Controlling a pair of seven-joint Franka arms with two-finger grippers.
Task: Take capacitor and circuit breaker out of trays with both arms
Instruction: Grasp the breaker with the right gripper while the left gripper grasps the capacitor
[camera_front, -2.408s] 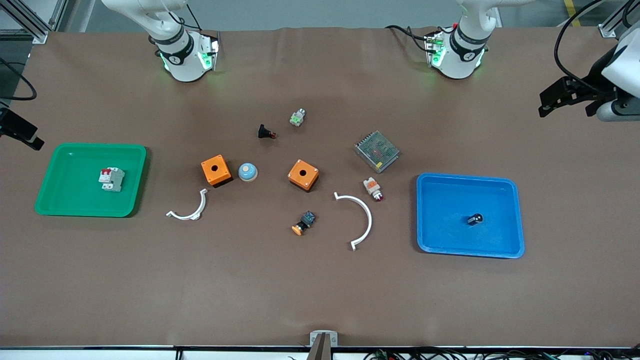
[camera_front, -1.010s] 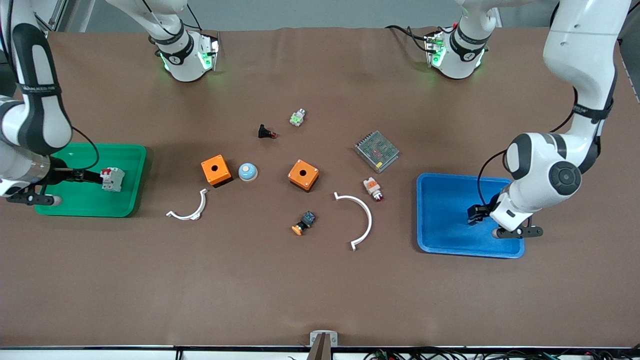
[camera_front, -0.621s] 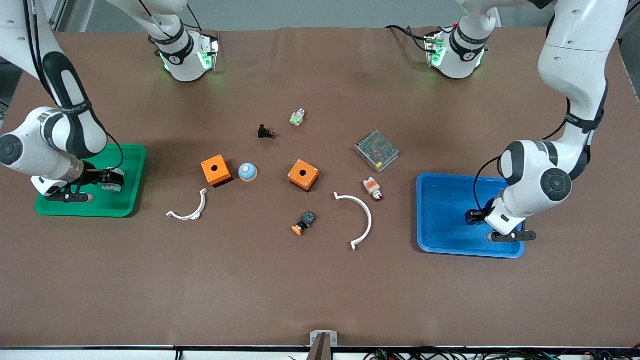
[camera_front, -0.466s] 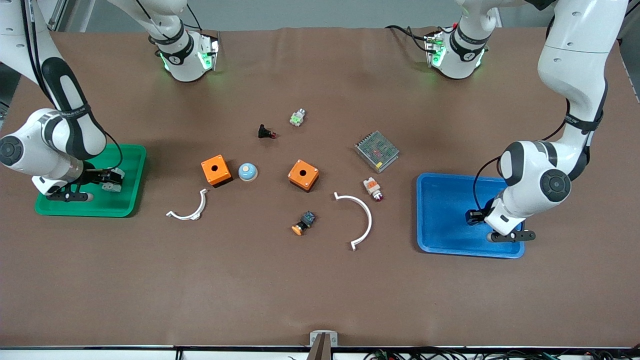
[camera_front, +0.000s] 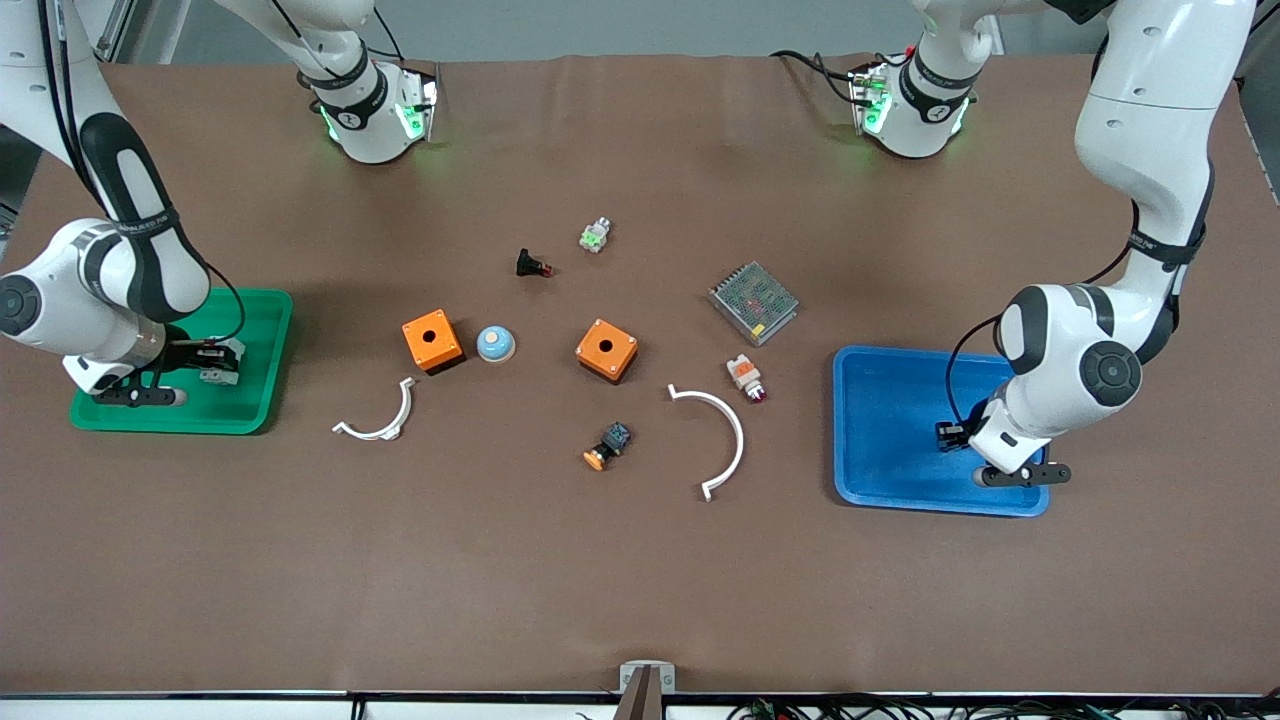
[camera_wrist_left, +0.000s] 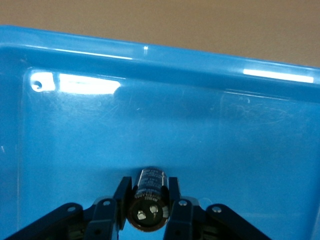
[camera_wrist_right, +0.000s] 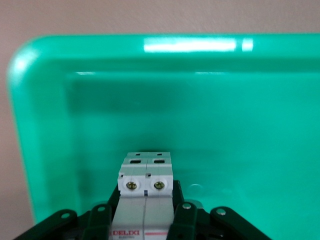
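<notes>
The capacitor (camera_wrist_left: 150, 200), a small black cylinder with a dark end face, lies in the blue tray (camera_front: 880, 400) at the left arm's end of the table. My left gripper (camera_front: 950, 436) is low in that tray. In the left wrist view the left gripper (camera_wrist_left: 148, 186) is shut on the capacitor, a finger on each side. The breaker (camera_front: 224, 350), a grey-white block, sits in the green tray (camera_front: 255, 400) at the right arm's end. My right gripper (camera_front: 212, 362) is down on it. In the right wrist view the right gripper (camera_wrist_right: 146, 192) is shut on the breaker (camera_wrist_right: 145, 175).
Between the trays lie two orange boxes (camera_front: 432, 340) (camera_front: 606, 350), a blue dome button (camera_front: 495, 344), two white arcs (camera_front: 378, 420) (camera_front: 720, 435), a metal grid unit (camera_front: 754, 302), a white-and-orange piece (camera_front: 745, 376), an orange-capped button (camera_front: 607, 446), a black part (camera_front: 532, 265) and a small green-white part (camera_front: 595, 235).
Both arms came in from the table ends and lowered into their trays. The grippers settled around the breaker and the capacitor. In the last half second both grippers closed.
</notes>
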